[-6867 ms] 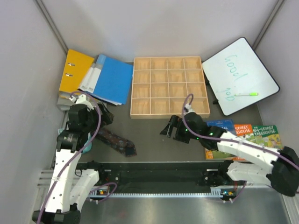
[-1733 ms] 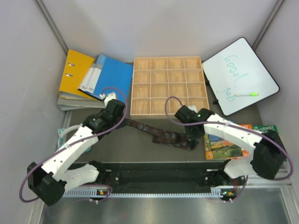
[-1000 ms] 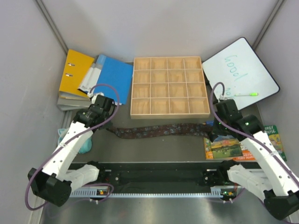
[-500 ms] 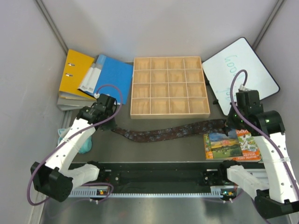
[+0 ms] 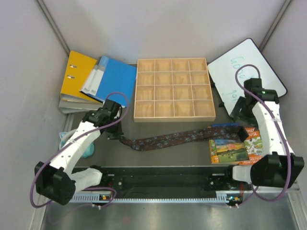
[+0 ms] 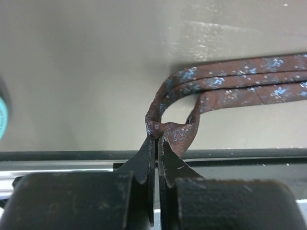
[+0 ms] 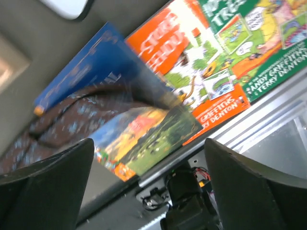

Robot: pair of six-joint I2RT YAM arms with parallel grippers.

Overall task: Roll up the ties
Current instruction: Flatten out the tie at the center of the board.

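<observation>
One tie [image 5: 177,139], dark brown with bluish specks, lies stretched out across the table in front of the wooden tray. Its left end is pinched in my left gripper [image 5: 116,136]. In the left wrist view the fabric [image 6: 230,81] folds into a small loop right at the shut gripper [image 6: 157,140]. The tie's right end rests on the books and shows blurred in the right wrist view [image 7: 72,120]. My right gripper [image 5: 241,114] hangs above and behind that end, near the whiteboard. Its jaws stand wide open and empty [image 7: 148,143].
A gridded wooden tray [image 5: 173,118] sits at centre back. A yellow binder [image 5: 76,74] and a blue one [image 5: 115,79] lie back left, a whiteboard [image 5: 225,72] back right. Picture books [image 5: 230,148] lie right, a teal object [image 5: 89,150] left, a black rail [image 5: 163,176] along the near edge.
My right gripper has opened, let go of the tie's right end and drawn back toward the whiteboard. That end now lies on the books. The left gripper shifted slightly right and closed on the tie.
</observation>
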